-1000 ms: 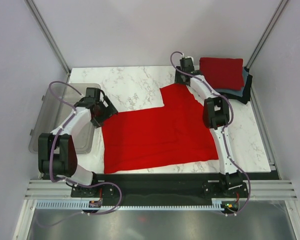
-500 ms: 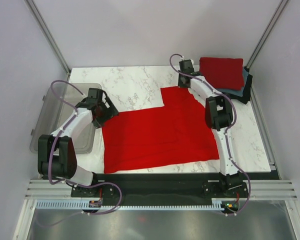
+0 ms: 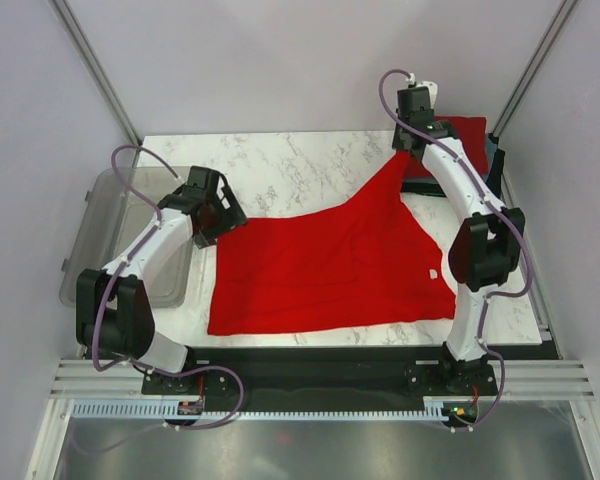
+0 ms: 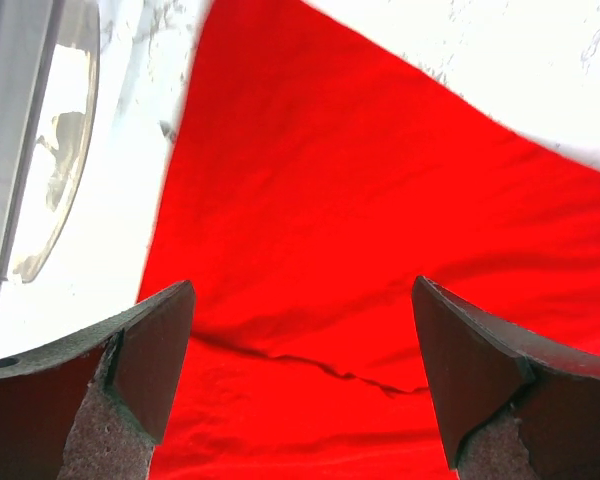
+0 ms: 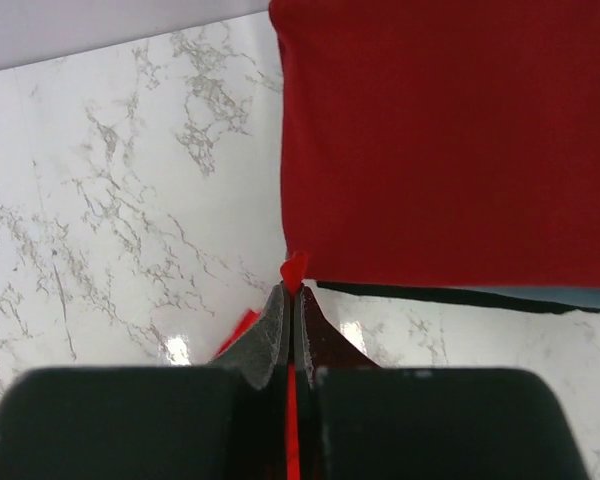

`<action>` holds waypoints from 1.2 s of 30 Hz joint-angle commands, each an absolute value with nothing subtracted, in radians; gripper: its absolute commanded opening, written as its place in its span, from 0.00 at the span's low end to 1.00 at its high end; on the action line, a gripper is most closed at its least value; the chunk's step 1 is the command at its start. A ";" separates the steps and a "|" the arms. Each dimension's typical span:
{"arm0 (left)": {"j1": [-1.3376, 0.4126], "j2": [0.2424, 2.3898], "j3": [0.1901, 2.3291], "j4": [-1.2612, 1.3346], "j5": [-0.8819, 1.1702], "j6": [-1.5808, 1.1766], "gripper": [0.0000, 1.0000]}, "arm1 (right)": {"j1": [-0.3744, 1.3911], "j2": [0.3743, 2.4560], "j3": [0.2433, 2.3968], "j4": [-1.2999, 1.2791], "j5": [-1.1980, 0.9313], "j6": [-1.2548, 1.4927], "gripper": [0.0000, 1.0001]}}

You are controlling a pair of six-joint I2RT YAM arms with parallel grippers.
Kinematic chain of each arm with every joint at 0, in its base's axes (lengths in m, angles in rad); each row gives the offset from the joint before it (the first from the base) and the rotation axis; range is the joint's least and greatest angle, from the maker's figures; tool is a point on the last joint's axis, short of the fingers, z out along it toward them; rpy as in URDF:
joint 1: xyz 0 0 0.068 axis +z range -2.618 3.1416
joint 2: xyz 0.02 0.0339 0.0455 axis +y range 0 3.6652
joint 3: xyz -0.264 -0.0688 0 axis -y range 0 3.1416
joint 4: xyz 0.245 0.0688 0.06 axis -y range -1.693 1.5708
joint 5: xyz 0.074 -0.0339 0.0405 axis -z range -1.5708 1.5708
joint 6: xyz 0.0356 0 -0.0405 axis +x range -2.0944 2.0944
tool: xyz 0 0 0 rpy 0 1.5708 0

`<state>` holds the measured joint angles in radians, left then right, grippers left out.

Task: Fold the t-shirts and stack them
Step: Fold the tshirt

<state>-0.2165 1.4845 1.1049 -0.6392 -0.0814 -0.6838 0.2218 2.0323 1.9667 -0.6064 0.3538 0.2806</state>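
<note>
A bright red t-shirt (image 3: 320, 270) lies spread over the middle of the marble table, with a small white label (image 3: 433, 275) near its right edge. My right gripper (image 3: 404, 148) is shut on the shirt's far right corner and holds it up off the table, so the cloth rises in a peak; in the right wrist view a red tip of cloth pokes out between the shut fingers (image 5: 292, 290). My left gripper (image 3: 226, 222) hovers open over the shirt's far left corner, and red cloth (image 4: 380, 200) fills the space below its fingertips (image 4: 300, 380). A folded red tee (image 3: 472, 138) tops a stack at the back right.
A clear grey plastic bin (image 3: 110, 205) stands along the table's left edge, close to the left arm. The folded red tee (image 5: 450, 140) rests on darker folded cloth whose black edge (image 5: 460, 297) shows beneath it. Metal frame posts rise at both back corners.
The right gripper shut on the shirt's far right corner and carried it up and toward the back right. The left gripper shifted slightly right over the shirt's left corner.
</note>
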 commanded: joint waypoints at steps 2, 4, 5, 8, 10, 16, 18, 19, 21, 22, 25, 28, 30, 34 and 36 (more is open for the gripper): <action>-0.218 1.538 1.209 -0.655 -0.117 -0.629 0.96 | 0.190 1.965 1.896 -0.658 0.416 0.279 0.00; -0.218 1.575 1.233 -0.657 -0.118 -0.624 0.96 | 0.175 1.936 1.876 -0.655 0.396 0.285 0.00; -0.218 1.594 1.256 -0.657 -0.124 -0.623 0.96 | 0.163 1.927 1.858 -0.653 0.388 0.287 0.00; -0.218 1.672 1.311 -0.660 -0.141 -0.618 0.96 | 0.158 1.904 1.833 -0.640 0.377 0.278 0.00; -0.218 1.733 1.345 -0.663 -0.162 -0.621 0.96 | 0.155 1.894 1.816 -0.643 0.393 0.273 0.00; -0.213 1.874 1.454 -0.678 -0.247 -0.609 0.95 | 0.097 1.859 1.747 -0.617 0.306 0.293 0.00; -0.207 1.934 1.486 -0.683 -0.261 -0.601 0.95 | 0.091 1.850 1.726 -0.608 0.287 0.291 0.00; -0.198 1.957 1.520 -0.686 -0.252 -0.600 0.95 | 0.091 1.847 1.718 -0.597 0.278 0.291 0.00; -0.193 2.006 1.552 -0.693 -0.252 -0.600 0.94 | 0.091 1.841 1.703 -0.588 0.243 0.293 0.00; -0.192 2.017 1.583 -0.695 -0.253 -0.604 0.94 | 0.091 1.838 1.697 -0.580 0.233 0.295 0.00; -0.189 2.062 1.627 -0.701 -0.273 -0.610 0.93 | 0.091 1.829 1.678 -0.566 0.190 0.299 0.00; -0.184 2.106 1.669 -0.706 -0.261 -0.614 0.91 | 0.091 1.816 1.651 -0.546 0.172 0.305 0.00; -0.184 2.124 1.683 -0.709 -0.252 -0.618 0.88 | 0.091 1.809 1.632 -0.535 0.164 0.304 0.00; -0.184 2.152 1.683 -0.710 -0.238 -0.629 0.77 | 0.091 1.812 1.628 -0.532 0.155 0.305 0.00; -0.184 2.157 1.675 -0.710 -0.232 -0.638 0.75 | 0.091 1.813 1.629 -0.531 0.153 0.305 0.00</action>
